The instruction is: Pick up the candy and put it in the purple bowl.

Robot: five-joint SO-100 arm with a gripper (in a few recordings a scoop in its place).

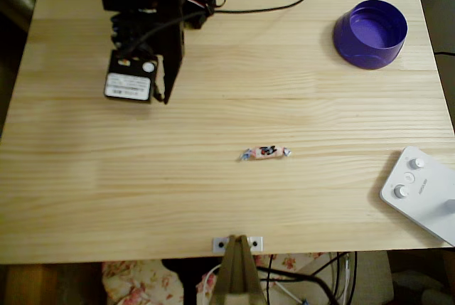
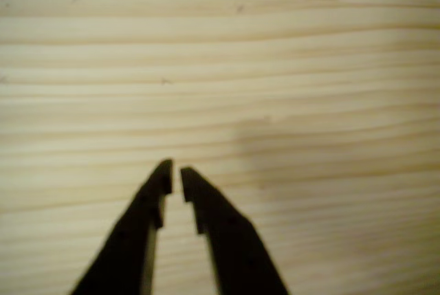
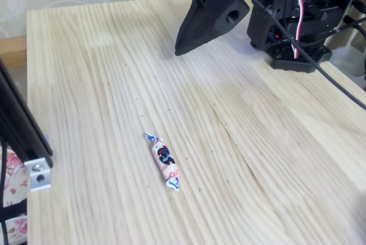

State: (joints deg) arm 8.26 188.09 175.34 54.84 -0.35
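The candy (image 1: 265, 153) lies flat on the wooden table, a little below its middle in the overhead view; in the fixed view the candy (image 3: 164, 161) shows its pinkish wrapper with dark print and twisted ends. The purple bowl (image 1: 370, 33) stands at the back right corner, holding nothing. My black gripper (image 1: 165, 99) hovers over the back left of the table, far from both. In the wrist view the gripper (image 2: 175, 175) is shut with only a sliver between its tips and bare wood beneath. In the fixed view the gripper (image 3: 178, 51) points down at the table.
A white box with knobs (image 1: 423, 191) sits at the right front edge. A metal bracket (image 1: 238, 244) on a camera post is clamped at the front edge. The arm's base and cables (image 3: 297, 22) occupy the back left.
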